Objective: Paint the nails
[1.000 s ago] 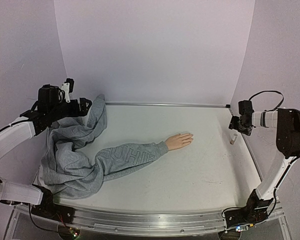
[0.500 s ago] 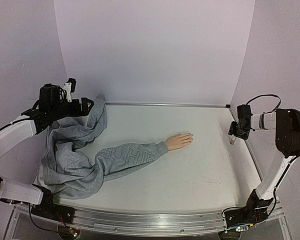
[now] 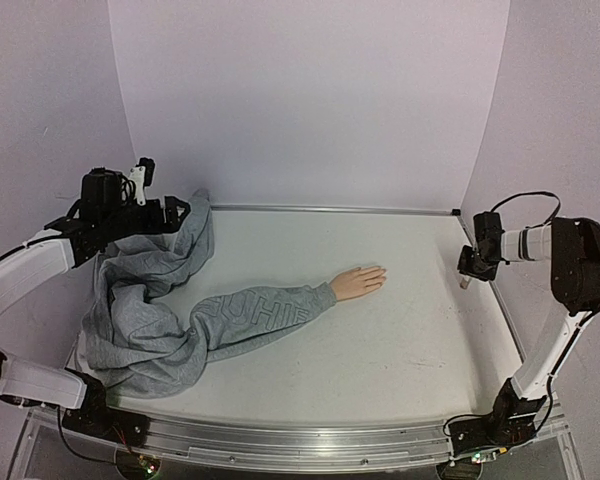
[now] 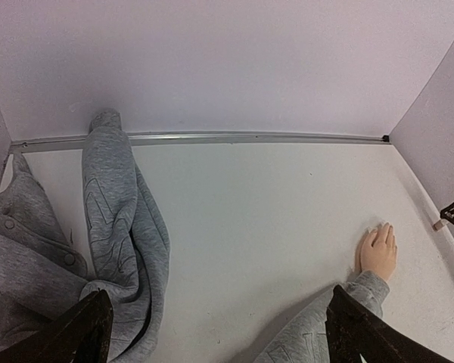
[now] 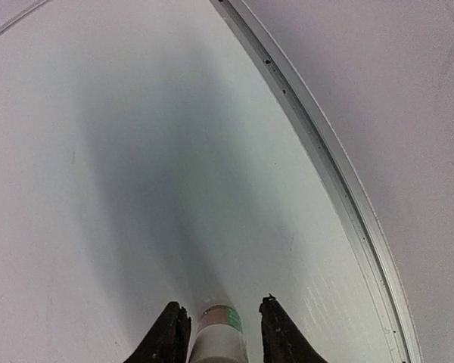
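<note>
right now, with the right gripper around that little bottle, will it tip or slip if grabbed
The bottle looks narrow and upright, so an off-centre nudge would probably tip it. Its smooth round body may slip or roll once down. It is tiny, so likely light; the right gripper straddles it with a gap on one side.

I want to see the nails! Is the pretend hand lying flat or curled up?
Flat: the mannequin hand lies on the table, fingers straight and together, beyond the grey sleeve.

White table [image 3: 410, 345] carries grey sweatshirt [image 3: 145, 300], mannequin hand [image 3: 358, 282] and small bottle [image 5: 219, 339].
</note>
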